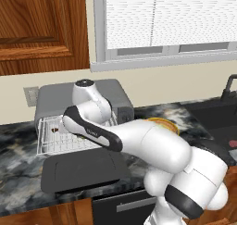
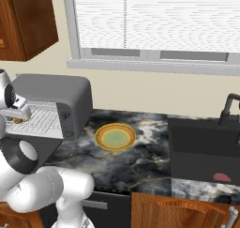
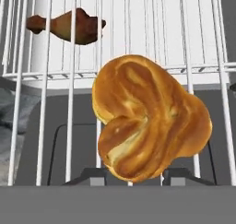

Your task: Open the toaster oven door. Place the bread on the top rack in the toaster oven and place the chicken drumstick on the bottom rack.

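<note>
The two-finger gripper (image 3: 130,176) is clamped on the golden-orange, knotted, roundish bread (image 3: 148,119): in the hand view its 2 dark fingertips (image 3: 94,176) rise at either side of the loaf's lower edge and the bread sits directly ahead of the hand, against the white wire bars of a pulled-out rack (image 3: 71,103). The relation that matters for the coming move is this one: the bread is in front of the wire grid with the bars running behind it, so the release has to leave the loaf resting on those bars and not off their front edge, judging from this view. Whether this shelf is the top rack cannot be told for certain, though the drumstick showing through the bars beyond it suggests so.

Beyond the bars lies 1 small brown chicken drumstick (image 3: 67,26), its long axis running across the hand view, thin bone end to the picture's left and plump end to the right, well apart from the bread.

In the left base view the white arm reaches into the boxy matte-grey toaster oven (image 1: 53,97), whose flat dark-grey door (image 1: 85,171) is folded down flat on the counter. On the counter to the oven's right stands 1 yellow-rimmed round plate (image 2: 115,137).

Count: 1 bread, 1 drumstick, 1 plate, 1 oven.
</note>
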Available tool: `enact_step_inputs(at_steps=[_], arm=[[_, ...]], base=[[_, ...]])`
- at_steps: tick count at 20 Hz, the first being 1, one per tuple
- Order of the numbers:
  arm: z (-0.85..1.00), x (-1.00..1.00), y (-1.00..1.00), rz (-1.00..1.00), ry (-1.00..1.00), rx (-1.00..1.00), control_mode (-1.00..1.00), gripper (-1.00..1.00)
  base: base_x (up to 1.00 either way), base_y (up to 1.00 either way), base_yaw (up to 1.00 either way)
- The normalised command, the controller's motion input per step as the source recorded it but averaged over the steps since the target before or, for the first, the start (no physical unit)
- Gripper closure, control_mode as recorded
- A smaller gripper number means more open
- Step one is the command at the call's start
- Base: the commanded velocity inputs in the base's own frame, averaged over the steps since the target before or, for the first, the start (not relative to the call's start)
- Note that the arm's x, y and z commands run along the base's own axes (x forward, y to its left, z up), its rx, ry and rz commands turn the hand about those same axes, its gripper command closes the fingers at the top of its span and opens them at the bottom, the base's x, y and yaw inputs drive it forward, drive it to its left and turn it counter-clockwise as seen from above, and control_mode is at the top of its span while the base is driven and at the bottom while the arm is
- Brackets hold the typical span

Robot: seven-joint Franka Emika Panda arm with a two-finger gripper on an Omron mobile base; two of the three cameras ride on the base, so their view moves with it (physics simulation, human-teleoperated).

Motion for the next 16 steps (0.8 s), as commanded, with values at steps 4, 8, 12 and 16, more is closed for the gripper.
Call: enact_step_inputs(at_steps=[4, 8, 12, 16], arm=[[-0.24, -0.18, 0.02, 0.01, 0.02, -0.09, -1.0, -1.0], [-0.02, -0.36, 0.0, 0.0, -0.02, -0.06, -1.0, -1.0], [0.06, -0.43, -0.06, 0.0, -0.03, -0.01, -1.0, -1.0], [0.06, -0.61, -0.02, -0.02, -0.05, 0.0, -1.0, -1.0]], base=[[0.0, 0.0, 0.0], [0.0, 0.0, 0.0], [0.0, 0.0, 0.0], [0.0, 0.0, 0.0]])
